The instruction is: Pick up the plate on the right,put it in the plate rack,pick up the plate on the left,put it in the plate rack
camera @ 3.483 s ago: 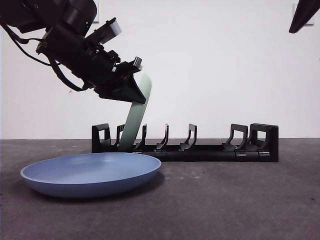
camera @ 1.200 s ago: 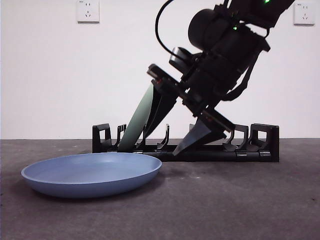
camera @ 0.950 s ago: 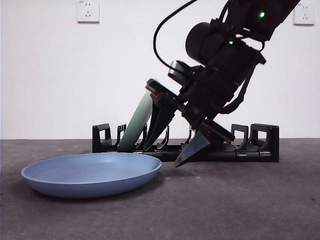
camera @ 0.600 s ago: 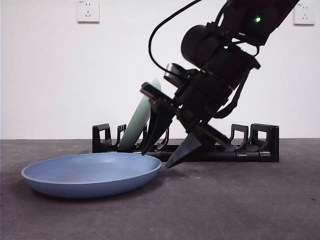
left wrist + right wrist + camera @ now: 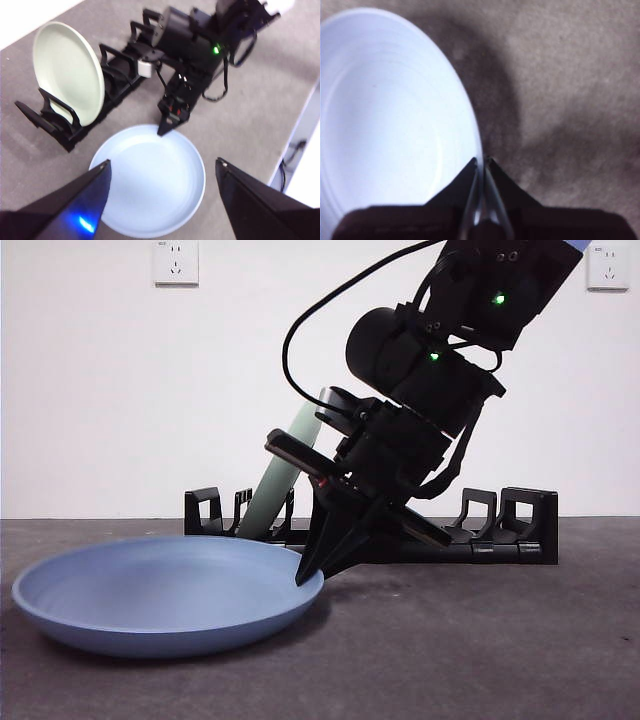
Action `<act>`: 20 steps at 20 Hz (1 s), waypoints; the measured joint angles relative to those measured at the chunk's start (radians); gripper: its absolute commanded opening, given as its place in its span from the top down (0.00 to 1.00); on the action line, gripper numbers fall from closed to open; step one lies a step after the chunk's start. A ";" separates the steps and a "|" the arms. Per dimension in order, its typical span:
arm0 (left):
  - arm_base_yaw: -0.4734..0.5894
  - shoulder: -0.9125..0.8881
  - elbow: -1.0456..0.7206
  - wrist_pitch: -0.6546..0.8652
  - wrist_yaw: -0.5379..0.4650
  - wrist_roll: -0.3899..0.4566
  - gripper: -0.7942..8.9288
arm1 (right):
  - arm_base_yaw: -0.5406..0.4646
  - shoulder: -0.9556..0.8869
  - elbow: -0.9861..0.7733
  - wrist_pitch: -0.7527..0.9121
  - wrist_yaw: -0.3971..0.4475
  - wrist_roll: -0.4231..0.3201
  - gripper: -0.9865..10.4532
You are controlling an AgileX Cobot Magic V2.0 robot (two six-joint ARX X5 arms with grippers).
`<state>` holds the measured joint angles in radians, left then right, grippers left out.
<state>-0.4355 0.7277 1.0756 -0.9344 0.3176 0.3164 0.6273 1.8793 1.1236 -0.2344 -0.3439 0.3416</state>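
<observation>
While pinched, blue plate in right tool

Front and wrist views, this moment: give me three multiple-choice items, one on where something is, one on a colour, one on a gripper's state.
1. Where is the pale green plate?
A. flat on the table
B. leaning in the plate rack, near one end
C. held in a gripper

2. What colour is the plate that lies on the table?
A. blue
B. red
C. black

3. How does the right gripper stand?
A. wide open above the rack
B. out of view
C. jaws closed on the plate's rim

Answers:
1 B: the left wrist view shows the green plate propped between prongs near the rack's end.
2 A: the blue plate lies in front of the rack.
3 C: the right wrist view shows the rim pinched between both jaws. The left gripper hangs open above.
</observation>
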 measured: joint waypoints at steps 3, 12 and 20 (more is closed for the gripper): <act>-0.034 0.016 0.000 -0.033 0.000 0.057 0.55 | -0.002 -0.010 0.000 -0.019 -0.012 0.004 0.92; -0.341 0.151 0.000 -0.021 -0.026 0.252 0.55 | -0.138 -0.341 0.131 -0.456 0.029 -0.130 0.92; -0.608 0.377 0.000 0.207 -0.512 0.529 0.55 | -0.288 -0.430 0.238 -0.784 -0.044 -0.254 0.92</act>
<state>-1.0431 1.1046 1.0756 -0.7273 -0.1947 0.8455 0.3393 1.4498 1.3621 -1.0180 -0.3878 0.0879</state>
